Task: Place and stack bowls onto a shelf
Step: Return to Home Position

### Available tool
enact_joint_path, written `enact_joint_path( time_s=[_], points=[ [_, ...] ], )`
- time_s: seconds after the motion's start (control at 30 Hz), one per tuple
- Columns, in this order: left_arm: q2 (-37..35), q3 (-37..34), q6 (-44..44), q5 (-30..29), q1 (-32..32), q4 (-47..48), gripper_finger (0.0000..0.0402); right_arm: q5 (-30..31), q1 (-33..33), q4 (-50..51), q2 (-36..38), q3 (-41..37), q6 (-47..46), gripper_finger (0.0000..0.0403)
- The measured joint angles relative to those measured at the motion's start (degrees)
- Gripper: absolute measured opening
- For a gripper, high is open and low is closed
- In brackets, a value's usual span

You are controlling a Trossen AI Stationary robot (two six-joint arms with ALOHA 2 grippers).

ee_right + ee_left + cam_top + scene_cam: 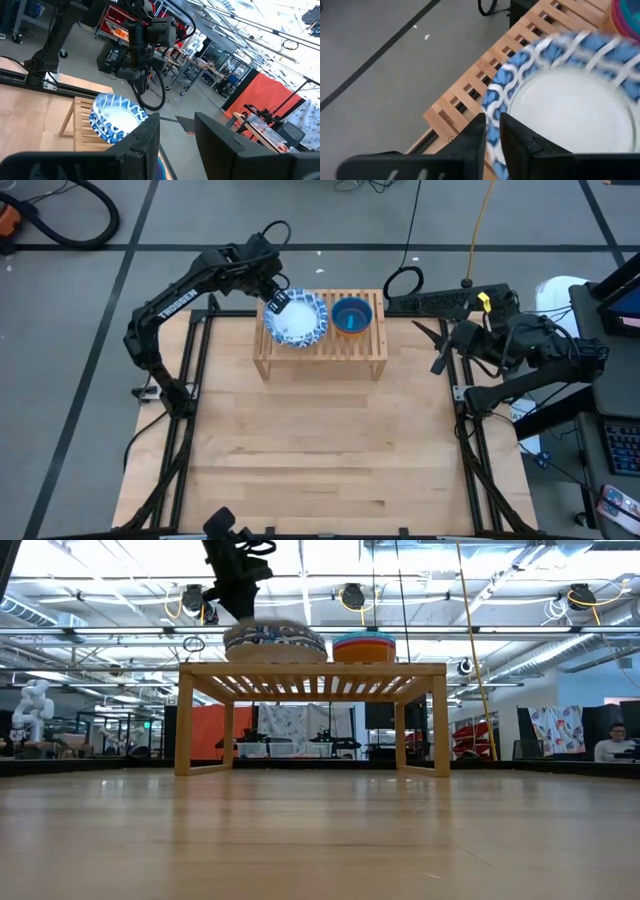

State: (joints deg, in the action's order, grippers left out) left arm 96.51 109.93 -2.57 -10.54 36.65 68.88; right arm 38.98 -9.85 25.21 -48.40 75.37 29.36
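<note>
Shelf (320, 362): one, at the far middle of the table (320, 460), upright on its two side legs. You have two stacks on its slatted top, just beside each other.

Stack one, on the left arm's side: the patterned dishes (297, 322), with a blue-and-white rim and the white centre facing up. The low view gives you a thick pile, but you cannot count its layers.

Stack two: the plain bowls (352, 317), with teal uppermost. The low view shows teal, orange and red bands at the edge, so at least three; the full number is not readable.

Arms: two.

Left gripper (278, 302) sits over the patterned dishes' rim, at the edge farthest from the plain bowls. You cannot tell whether it grips that rim or is clear of it.

Right gripper (438, 345) hangs off the table's right edge, well apart from the shelf. Its fingers (145, 145) are spread, with nothing between them.
</note>
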Motion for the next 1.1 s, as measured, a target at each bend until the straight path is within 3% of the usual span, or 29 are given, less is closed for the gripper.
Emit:
enact_joint_path(
  time_s=[0.17,0.43,0.63,1.1],
  points=[
    [-0.02,0.0,0.71,-0.84,-0.85,0.0,0.0082,0.0,0.0,0.0,-0.02,0.0,0.0,0.0114],
    [-3.75,0.0,3.09,-0.85,-3.29,0.06,0.0085,0.18,0.0,0.0,0.39,0.0,1.81,0.0114],
    [-10.92,0.0,3.31,4.38,-5.54,0.17,0.0085,0.17,-0.02,2.06,2.73,0.0,-0.22,0.0114],
    [-27.67,0.0,0.41,4.94,-14.16,7.62,0.0085,0.05,-0.01,12.44,11.64,0.04,-6.57,0.0114]
  ],
)
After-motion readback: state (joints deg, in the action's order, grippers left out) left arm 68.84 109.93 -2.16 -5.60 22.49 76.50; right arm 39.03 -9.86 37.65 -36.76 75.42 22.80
